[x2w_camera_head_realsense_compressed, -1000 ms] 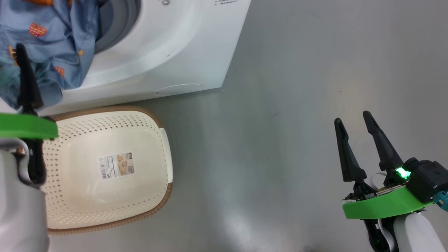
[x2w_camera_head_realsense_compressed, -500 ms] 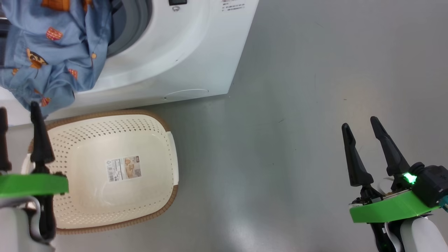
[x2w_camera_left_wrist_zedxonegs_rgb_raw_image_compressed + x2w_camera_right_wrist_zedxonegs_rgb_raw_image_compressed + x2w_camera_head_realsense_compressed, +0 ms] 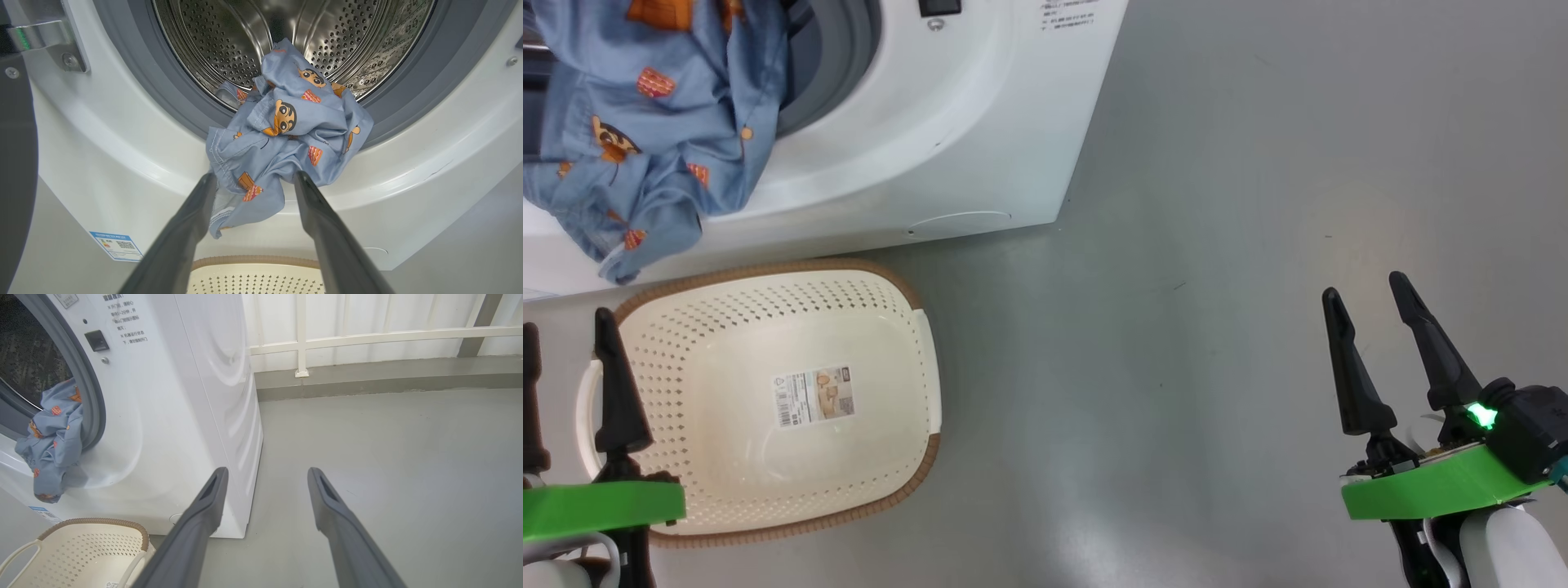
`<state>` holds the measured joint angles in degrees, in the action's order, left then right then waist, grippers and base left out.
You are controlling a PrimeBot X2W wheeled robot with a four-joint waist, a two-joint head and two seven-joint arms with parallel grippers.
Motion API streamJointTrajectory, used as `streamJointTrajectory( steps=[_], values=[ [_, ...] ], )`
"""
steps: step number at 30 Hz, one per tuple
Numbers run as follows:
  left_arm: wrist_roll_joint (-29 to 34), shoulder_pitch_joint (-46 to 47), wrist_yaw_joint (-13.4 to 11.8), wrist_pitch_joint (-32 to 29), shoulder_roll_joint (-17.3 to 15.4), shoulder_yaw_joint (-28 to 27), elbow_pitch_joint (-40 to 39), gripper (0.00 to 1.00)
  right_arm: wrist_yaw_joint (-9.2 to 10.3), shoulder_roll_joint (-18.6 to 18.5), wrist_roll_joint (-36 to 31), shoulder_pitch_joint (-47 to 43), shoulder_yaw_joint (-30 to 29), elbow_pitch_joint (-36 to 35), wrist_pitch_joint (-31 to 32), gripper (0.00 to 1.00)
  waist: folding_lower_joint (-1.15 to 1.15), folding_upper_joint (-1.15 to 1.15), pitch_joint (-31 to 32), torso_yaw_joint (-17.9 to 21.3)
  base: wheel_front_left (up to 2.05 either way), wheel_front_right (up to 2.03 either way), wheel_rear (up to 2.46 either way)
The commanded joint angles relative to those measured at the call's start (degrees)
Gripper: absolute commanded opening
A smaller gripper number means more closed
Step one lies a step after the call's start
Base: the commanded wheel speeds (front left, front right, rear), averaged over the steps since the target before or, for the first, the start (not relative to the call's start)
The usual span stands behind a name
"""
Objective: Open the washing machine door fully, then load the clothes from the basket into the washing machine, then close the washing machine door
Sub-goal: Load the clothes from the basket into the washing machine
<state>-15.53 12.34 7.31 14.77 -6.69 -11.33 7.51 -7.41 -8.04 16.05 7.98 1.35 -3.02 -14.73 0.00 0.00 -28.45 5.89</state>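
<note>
One bundle of blue clothes (image 3: 286, 134) hangs half in and half out of the washing machine (image 3: 947, 122). The top part lies in the shiny drum (image 3: 229, 36). The rest flops over the grey ring (image 3: 171, 98) and down the white front, right above the basket (image 3: 711, 457).

The basket sits on the floor (image 3: 1176, 245), just in front of the machine. It has nothing in it but a sticker (image 3: 814, 395). So I think the loading is nearly done, but the bundle needs a push all the way in.

The door (image 3: 16, 171) is open. Its black edge and metal hinge (image 3: 45, 38) show on the left in the left wrist view. Shutting it is the last job, and it is not done yet.

The left gripper (image 3: 565, 322) is near the basket's left handle. Its fingers are spread wide, hold nothing and point at the hanging clothes. The right gripper (image 3: 1364, 284) is far off to the right over bare floor, also spread wide and holding nothing.
</note>
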Motion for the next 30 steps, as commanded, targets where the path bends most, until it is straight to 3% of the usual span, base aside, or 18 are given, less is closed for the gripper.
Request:
streamJointTrajectory(
  steps=[1,11,30],
  values=[
    [0.8,-0.9,0.2,0.2,-1.1,-2.1,-1.5,1.0,-0.08,-0.9,-0.4,-1.5,1.4,-1.2,-0.3,1.0,0.0,0.0,0.0,0.0,0.0,0.0,0.0],
    [0.4,0.8,0.2,0.2,-1.4,-0.4,1.9,1.0,-0.08,-0.6,-0.5,-0.7,1.7,-1.1,-0.3,1.0,0.0,0.0,-0.7,-0.1,0.0,0.0,0.0],
    [1.0,21.8,0.2,0.2,-4.4,3.2,26.0,1.0,-0.08,0.8,-0.8,1.9,2.8,-1.3,-0.3,1.0,0.0,0.0,-4.4,0.6,0.0,0.0,0.0]
  ],
)
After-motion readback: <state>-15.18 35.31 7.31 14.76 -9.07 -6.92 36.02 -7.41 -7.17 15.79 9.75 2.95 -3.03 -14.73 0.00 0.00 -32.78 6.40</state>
